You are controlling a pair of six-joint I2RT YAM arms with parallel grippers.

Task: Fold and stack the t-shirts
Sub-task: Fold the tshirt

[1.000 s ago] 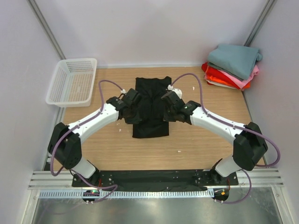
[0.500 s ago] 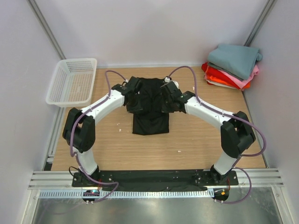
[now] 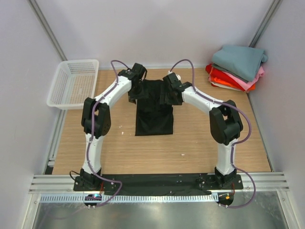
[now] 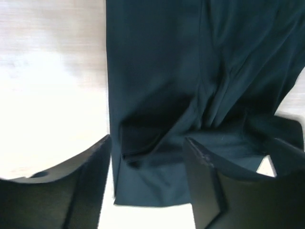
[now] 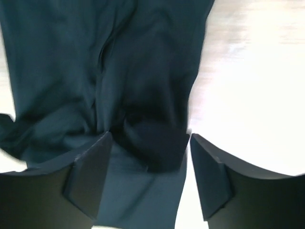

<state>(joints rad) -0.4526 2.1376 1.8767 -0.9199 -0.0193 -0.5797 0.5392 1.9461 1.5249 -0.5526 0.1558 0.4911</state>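
**A:** Where is the plain black cloth t-shirt [image 3: 153,117]?

**B:** Centre frame, a narrow strip on the wooden table [image 3: 200,138]. The pile of folded shirts [image 3: 238,67] sits upper right.

**A:** And the grippers?

**B:** The left gripper [image 3: 135,90] and right gripper [image 3: 169,93] straddle its far corners, fingers apart, probably to pinch for folding.

Both arms stretched toward the top of the frame. The left gripper [image 3: 135,93] and right gripper [image 3: 169,95] travelled from the middle of the black t-shirt [image 3: 154,117] to its upper corners, and its lower hem crept slightly upward.
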